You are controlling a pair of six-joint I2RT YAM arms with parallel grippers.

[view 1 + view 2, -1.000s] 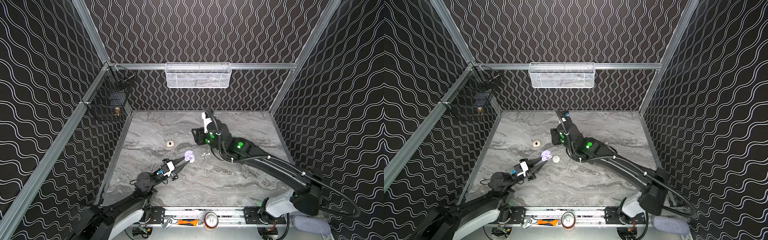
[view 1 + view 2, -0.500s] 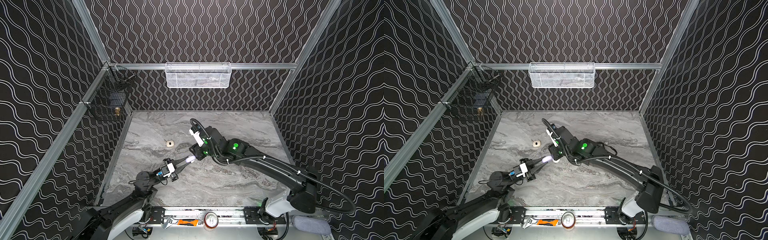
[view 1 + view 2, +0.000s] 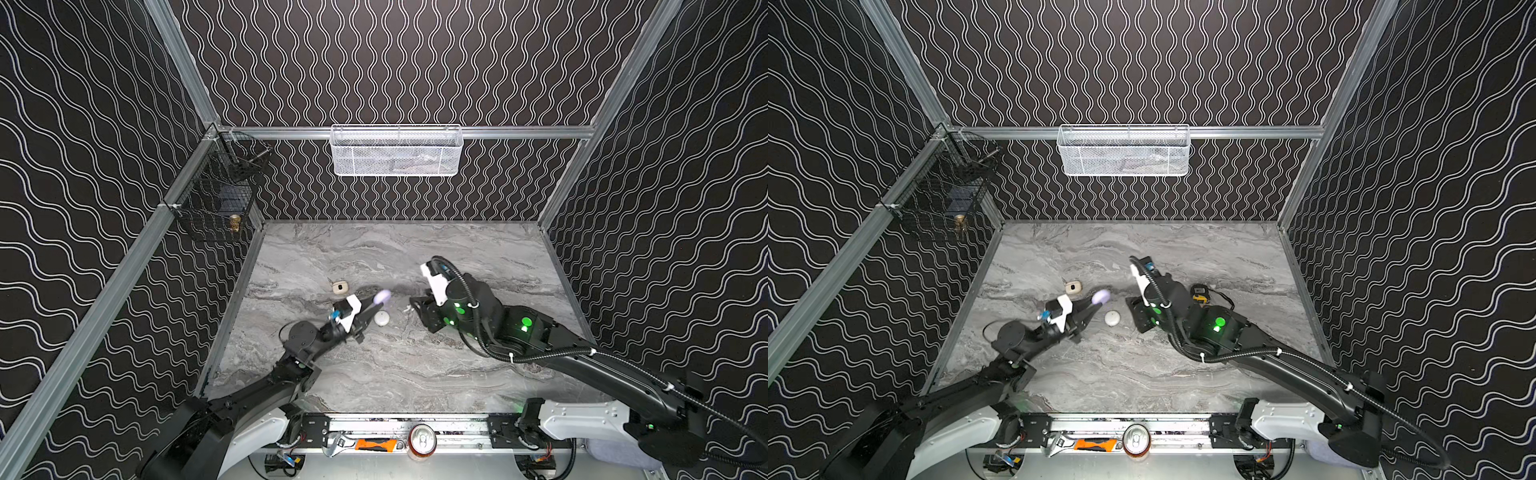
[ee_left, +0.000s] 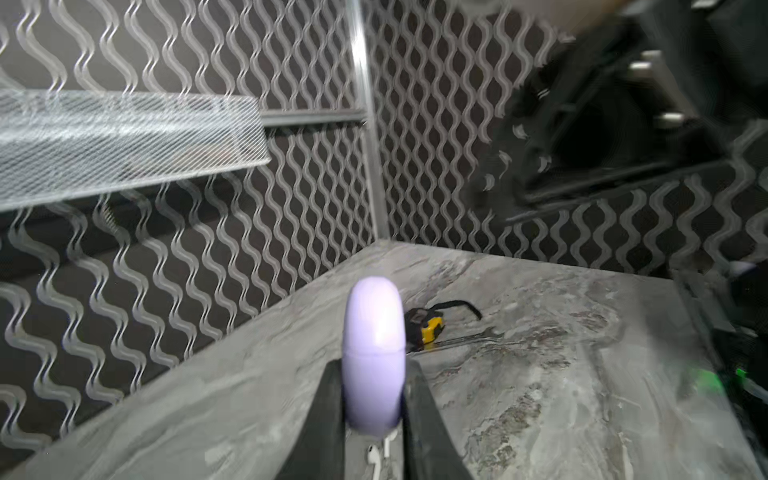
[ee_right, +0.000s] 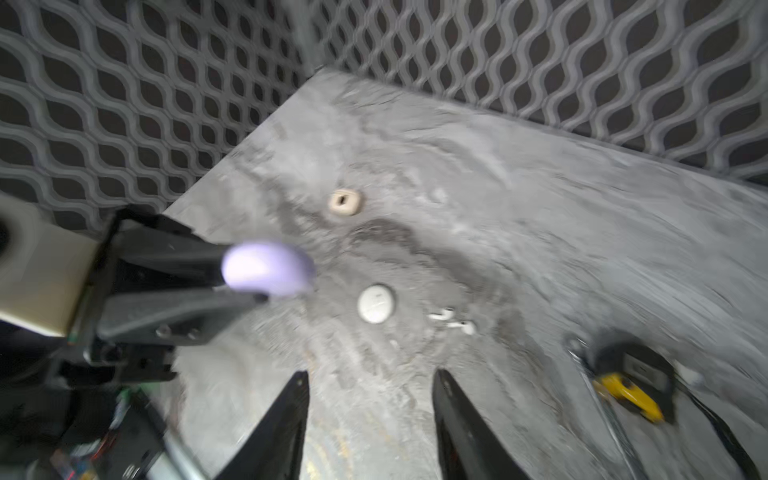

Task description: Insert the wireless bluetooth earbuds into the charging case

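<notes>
Left gripper [image 3: 376,303]: clenching around a lilac charging case [image 3: 382,296], which is sitting between both fingers and sticking out past their tips, lifted clear of the marble tabletop [image 3: 374,374].
Lilac charging case, close up [image 4: 374,353]: showing a seam around its middle in the left wrist view, with the lid closed.
Right gripper [image 5: 372,374]: standing released, jaws apart and gripping nothing, pointing down toward the tabletop to the right of the lilac case and not touching it.
White earbuds [image 5: 442,314]: two short-stemmed buds are lying side by side on the tabletop, outside any case, between the white round case [image 5: 376,303] and the right gripper, touched by neither gripper.
White round case, in a top view [image 3: 381,318]: lying flat and shut, just beside the left gripper's tip.
Beige case [image 3: 339,287]: resting farther back on the tabletop, apart from both grippers.
Tape measure [image 3: 1200,292]: yellow and black, lying behind the right arm, with a wrench [image 4: 469,338] beside it.
</notes>
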